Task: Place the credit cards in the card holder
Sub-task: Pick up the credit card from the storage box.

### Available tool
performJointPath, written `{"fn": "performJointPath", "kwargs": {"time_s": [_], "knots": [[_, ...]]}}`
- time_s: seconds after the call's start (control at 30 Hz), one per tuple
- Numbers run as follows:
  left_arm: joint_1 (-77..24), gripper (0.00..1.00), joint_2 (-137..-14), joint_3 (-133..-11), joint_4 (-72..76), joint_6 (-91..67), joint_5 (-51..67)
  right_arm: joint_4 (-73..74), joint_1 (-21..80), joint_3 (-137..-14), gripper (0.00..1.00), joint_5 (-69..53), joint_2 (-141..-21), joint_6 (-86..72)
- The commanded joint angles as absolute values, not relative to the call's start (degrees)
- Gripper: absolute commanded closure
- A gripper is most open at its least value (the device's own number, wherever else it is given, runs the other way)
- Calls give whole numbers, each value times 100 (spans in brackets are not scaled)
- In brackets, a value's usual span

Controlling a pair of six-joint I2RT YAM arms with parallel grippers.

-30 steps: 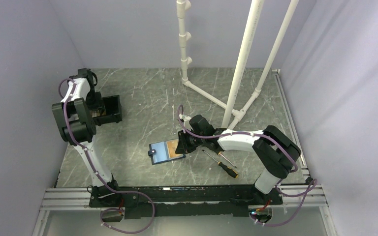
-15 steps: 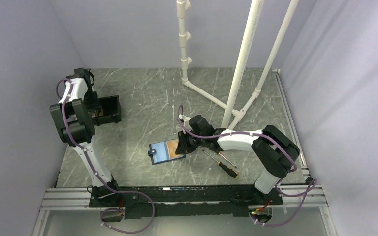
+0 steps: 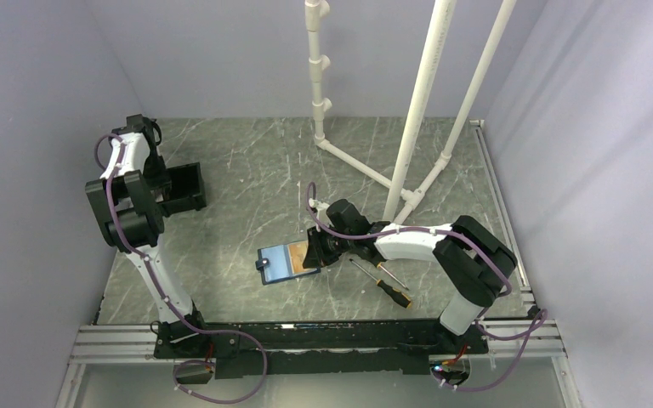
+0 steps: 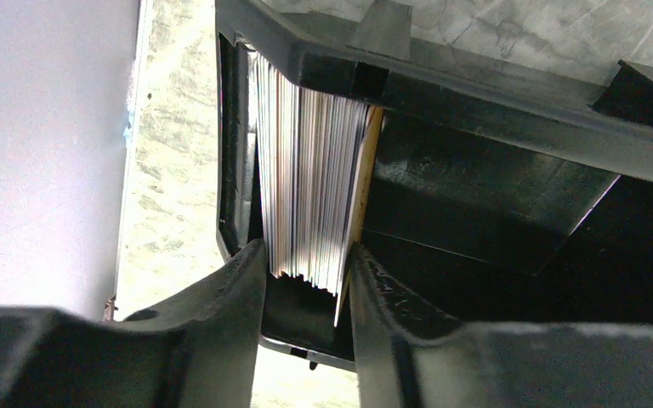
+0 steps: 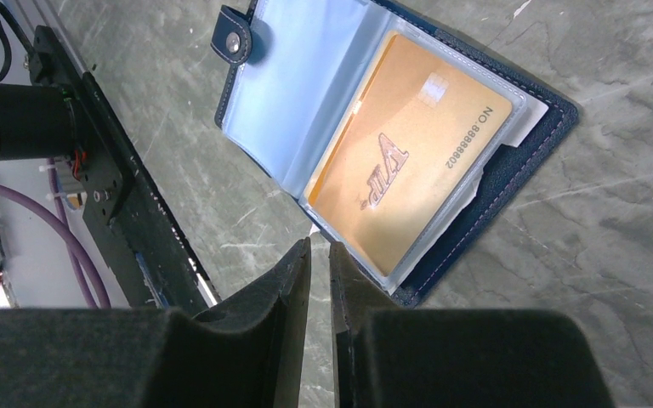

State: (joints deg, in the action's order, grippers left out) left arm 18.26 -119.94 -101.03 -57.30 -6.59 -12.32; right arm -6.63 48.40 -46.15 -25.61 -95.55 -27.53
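The navy card holder point(image 3: 285, 263) lies open on the table; in the right wrist view its navy edge point(image 5: 544, 127) and clasp tab point(image 5: 234, 38) show. An orange-yellow credit card point(image 5: 408, 170) sits in its clear sleeve. My right gripper point(image 3: 313, 255) hovers at the holder's right corner, jaws point(image 5: 319, 246) nearly together with nothing between them. A stack of credit cards point(image 4: 306, 170), whitish edges with an orange one on the right, stands on edge in the black box point(image 4: 476, 85). My left gripper point(image 4: 306, 255) has closed on the cards, its fingers on either side of the stack's end.
The black open-topped box point(image 3: 189, 187) stands at the far left near the wall. Two orange-handled screwdrivers point(image 3: 391, 287) lie right of the holder, under the right arm. White PVC pipes point(image 3: 412, 127) rise from the back middle of the table.
The left arm has shifted slightly back and left at the black box, and the box has moved a little left. The right arm and the card holder have not moved.
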Motion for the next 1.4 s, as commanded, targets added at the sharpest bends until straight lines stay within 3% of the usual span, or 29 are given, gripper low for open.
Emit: {"fn": "performJointPath", "kwargs": {"time_s": [0.0, 0.17, 0.37, 0.5, 0.83, 0.93, 1.1, 1.23, 1.37], "knots": [[1872, 53, -11855, -10212, -5756, -618, -1423, -893, 4808, -4771, 83, -2645, -9588, -2777], [1881, 46, -11813, -10192, -5735, -670, -1587, -898, 4808, -4772, 83, -2661, -9598, -2777], [1881, 51, -11698, -10217, -5699, -786, -1712, -888, 4808, -4781, 83, -2678, -9604, -2777], [1881, 45, -11648, -10209, -5693, -747, -1651, -889, 4808, -4790, 83, -2702, -9624, -2780], [1868, 63, -11681, -10154, -5687, -727, -1639, -897, 4808, -4808, 84, -2725, -9673, -2785], [1818, 45, -11597, -10147, -5679, -744, -1644, -888, 4808, -4816, 84, -2730, -9692, -2786], [1747, 41, -11467, -10341, -5785, -837, -1793, -888, 4810, -4825, 84, -2749, -9712, -2789], [1670, 29, -11400, -10388, -5651, -730, -1868, -888, 4808, -4838, 84, -2763, -9735, -2794], [1512, 32, -11501, -10488, -5585, -602, -1914, -885, 4808, -4843, 84, -2774, -9754, -2795]]}}
